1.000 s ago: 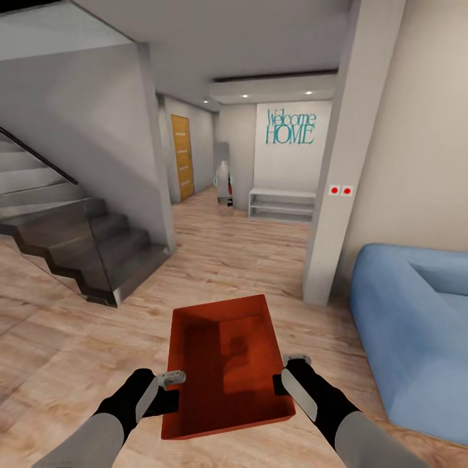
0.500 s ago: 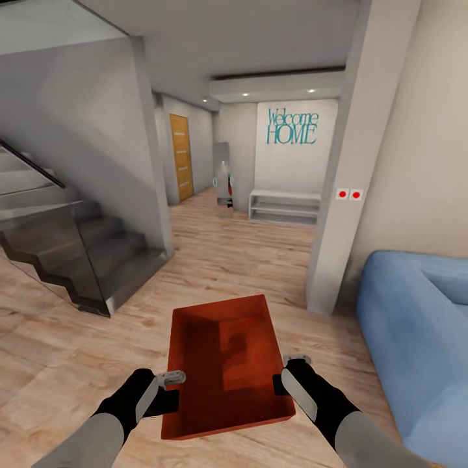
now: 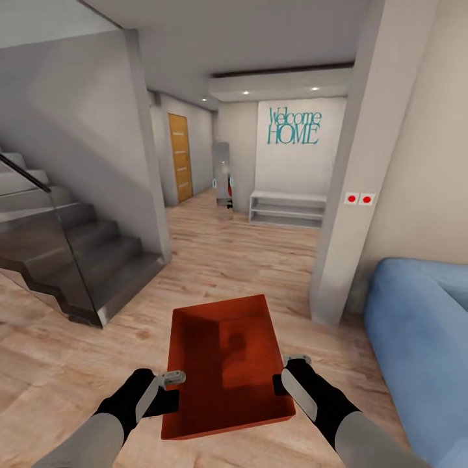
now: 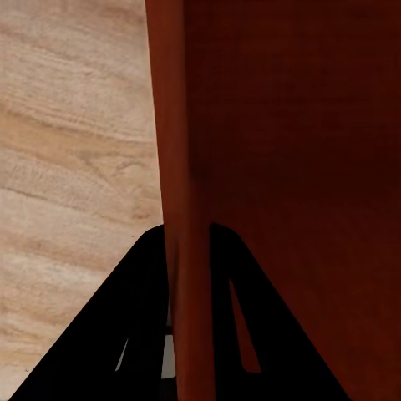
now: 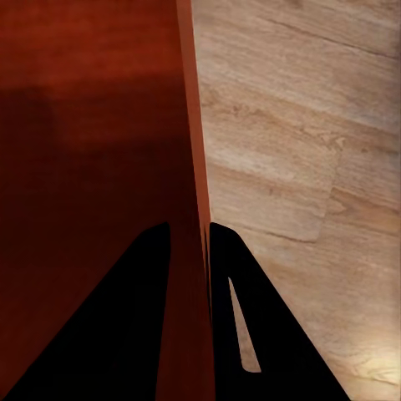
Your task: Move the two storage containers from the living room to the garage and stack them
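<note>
The robot holds one red bin out in front, well short of the stairs. The left gripper pinches its left wall, the right gripper its right wall. Its long side points ahead.

Evenly bright, lit by recessed ceiling spots, soft arm shadows inside the bin, slight blur, wide-angle stretch at edges.
</note>
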### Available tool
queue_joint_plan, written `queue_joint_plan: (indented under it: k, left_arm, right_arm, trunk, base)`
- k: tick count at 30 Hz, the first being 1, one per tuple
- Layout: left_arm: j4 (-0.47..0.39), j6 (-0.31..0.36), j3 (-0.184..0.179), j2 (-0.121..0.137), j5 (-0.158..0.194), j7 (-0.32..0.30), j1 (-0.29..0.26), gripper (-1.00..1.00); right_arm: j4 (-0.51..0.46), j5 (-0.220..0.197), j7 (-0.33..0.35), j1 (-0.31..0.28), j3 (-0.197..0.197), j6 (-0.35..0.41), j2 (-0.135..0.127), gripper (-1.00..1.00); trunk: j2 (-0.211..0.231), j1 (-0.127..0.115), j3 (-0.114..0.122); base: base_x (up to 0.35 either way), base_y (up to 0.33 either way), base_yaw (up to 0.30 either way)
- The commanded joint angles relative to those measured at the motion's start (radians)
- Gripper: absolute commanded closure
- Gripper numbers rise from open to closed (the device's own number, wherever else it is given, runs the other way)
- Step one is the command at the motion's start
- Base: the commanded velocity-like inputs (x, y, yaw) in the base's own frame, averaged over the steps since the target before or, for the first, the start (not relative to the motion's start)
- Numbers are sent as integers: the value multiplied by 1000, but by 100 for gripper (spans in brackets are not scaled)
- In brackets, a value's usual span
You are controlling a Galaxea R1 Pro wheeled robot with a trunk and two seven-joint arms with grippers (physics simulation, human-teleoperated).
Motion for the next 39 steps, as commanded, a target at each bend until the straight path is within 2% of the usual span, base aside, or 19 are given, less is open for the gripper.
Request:
queue_joint_plan:
  k: [1, 12, 21, 39]
  left_arm:
    - [-2, 5, 7, -3, 17, 3, -1, 100]
    - [-2, 5, 7, -3, 17, 4, -1, 100]
    - [-2, 5, 6, -3, 17, 4, -1, 100]
    - [-2, 5, 5, -3, 17, 4, -1, 100]
  right_arm:
    - [0, -19, -9, 0, 12, 3, 0, 100]
    - [0, -19, -9, 0, 12, 3, 0, 100]
    - [0, -19, -9, 0, 12, 3, 0, 100]
    - [0, -19, -9, 0, 12, 3, 0, 100]
  trunk:
    - [-1, 1, -1]
    - [-1, 1, -1]
    - [-1, 1, -5]
    - [-1, 1, -5]
  base:
    - [335, 0, 0]
    - [335, 0, 6]
    - [335, 0, 180]
    - [335, 0, 7]
